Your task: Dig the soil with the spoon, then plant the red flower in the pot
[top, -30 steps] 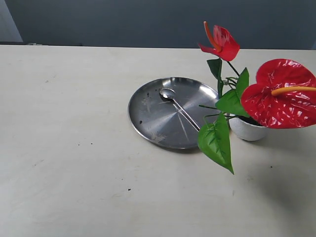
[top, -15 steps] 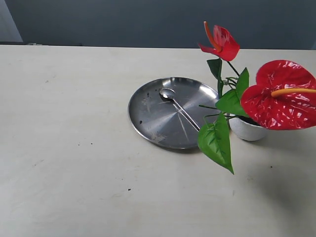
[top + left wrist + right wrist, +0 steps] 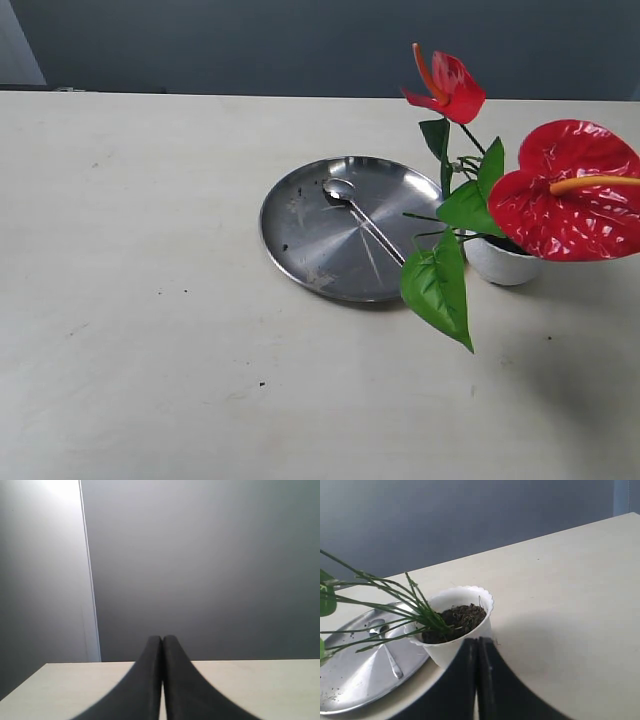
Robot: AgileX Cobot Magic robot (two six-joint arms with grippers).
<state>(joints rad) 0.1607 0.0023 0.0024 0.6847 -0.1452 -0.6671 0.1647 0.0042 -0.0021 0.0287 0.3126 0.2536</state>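
The red flower stands in the white scalloped pot, its green stems sunk into the dark soil. A second bloom rises behind, and leaves hang toward the plate. The spoon lies on the steel plate, bowl toward the back; it also shows in the right wrist view as the spoon. My right gripper is shut and empty, close beside the pot. My left gripper is shut, empty, over bare table facing the wall. Neither gripper appears in the exterior view.
The steel plate lies just left of the pot, with a few soil crumbs on it. Small dark specks dot the beige table. A grey wall runs behind the table's far edge.
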